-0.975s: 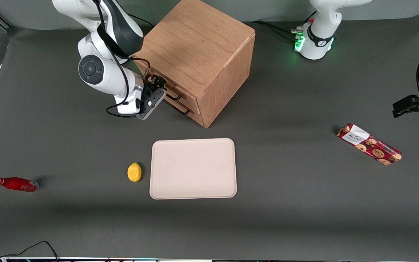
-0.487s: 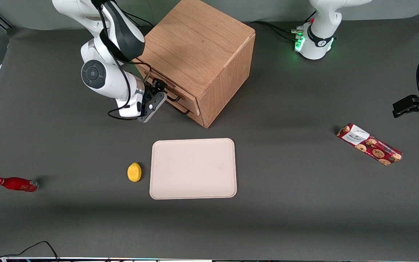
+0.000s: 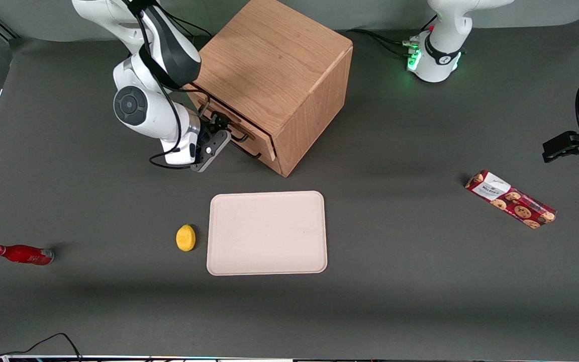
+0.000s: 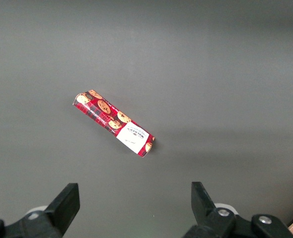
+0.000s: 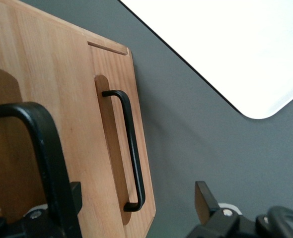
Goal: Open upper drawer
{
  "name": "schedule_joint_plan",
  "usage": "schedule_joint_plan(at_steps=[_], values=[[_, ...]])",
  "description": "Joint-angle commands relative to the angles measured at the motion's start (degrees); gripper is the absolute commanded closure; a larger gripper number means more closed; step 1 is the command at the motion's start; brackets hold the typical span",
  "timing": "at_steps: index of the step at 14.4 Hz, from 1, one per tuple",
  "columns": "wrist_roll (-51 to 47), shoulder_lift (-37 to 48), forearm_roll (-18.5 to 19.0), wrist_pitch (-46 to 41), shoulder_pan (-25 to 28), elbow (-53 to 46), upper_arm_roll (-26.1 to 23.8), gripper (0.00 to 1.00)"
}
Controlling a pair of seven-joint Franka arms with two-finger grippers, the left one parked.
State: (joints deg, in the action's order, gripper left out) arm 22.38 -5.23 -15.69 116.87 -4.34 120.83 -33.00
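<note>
Spread wide, the gripper sits right at the front of the wooden cabinet, at the height of the upper drawer. From the wrist camera its two black fingers stand well apart, and the upper drawer's black bar handle runs close in by one of them; whether a finger actually touches the bar I can't make out. That drawer is the top one in the cabinet's front, and its panel stands slightly out from the rest of the front, though the arm hides much of it. Just under it is the lower drawer with its own matching black handle, nothing touching it.

Taking the cabinet as the mark: a pale tray lies flat on the grey table nearer the front camera than the cabinet. A yellow lemon sits just beside the tray, apart from it. A red bottle lies on its side well off toward the working arm's end of the table. A red cookie packet lies toward the parked arm's end.
</note>
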Motion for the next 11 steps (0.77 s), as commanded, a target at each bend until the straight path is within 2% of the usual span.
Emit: schedule_joint_plan(at_steps=[1,9,11], values=[[1.2,-0.3,1.5,0.9,-0.4,0.1,0.7,0.00],[1.2,-0.3,3.0,1.6,-0.6,-0.3,3.3,0.00],[1.1,-0.8,4.6,1.9,-0.6,-0.9,4.3,0.00]])
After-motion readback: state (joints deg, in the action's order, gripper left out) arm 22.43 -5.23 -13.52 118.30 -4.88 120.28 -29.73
